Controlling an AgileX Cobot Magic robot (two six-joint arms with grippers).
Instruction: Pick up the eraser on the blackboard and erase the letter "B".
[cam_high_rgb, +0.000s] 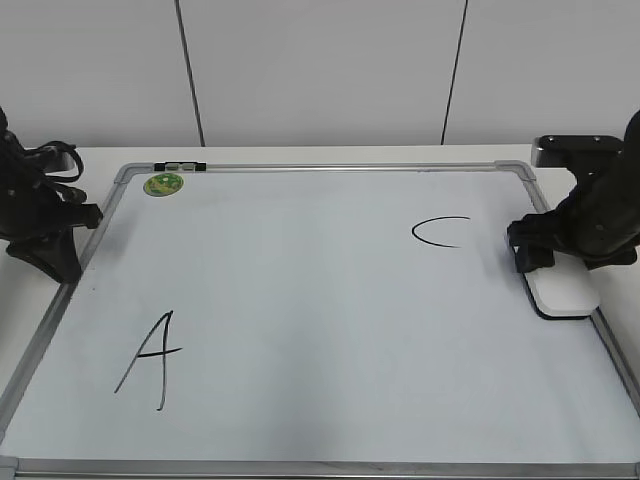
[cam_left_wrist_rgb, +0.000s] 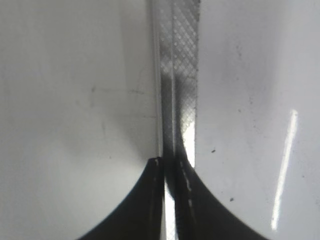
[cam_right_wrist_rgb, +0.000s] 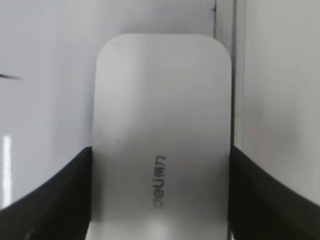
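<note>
The eraser (cam_high_rgb: 568, 296) is a white rounded block lying on the blackboard (cam_high_rgb: 320, 320) against its right frame. My right gripper (cam_high_rgb: 540, 262) is down over it. In the right wrist view both fingers (cam_right_wrist_rgb: 161, 152) press the long sides of the eraser (cam_right_wrist_rgb: 160, 100), whose grey lettering faces up. No letter "B" shows anywhere on the board; only a black "A" (cam_high_rgb: 150, 360) and a black "C" (cam_high_rgb: 440, 232) are there. My left gripper (cam_high_rgb: 62, 258) is shut and empty over the board's left frame (cam_left_wrist_rgb: 182, 75).
A round green magnet (cam_high_rgb: 163, 184) sits at the board's top left corner. The silver frame runs just right of the eraser (cam_right_wrist_rgb: 239, 75). White table lies beyond the board on both sides, with a white wall behind.
</note>
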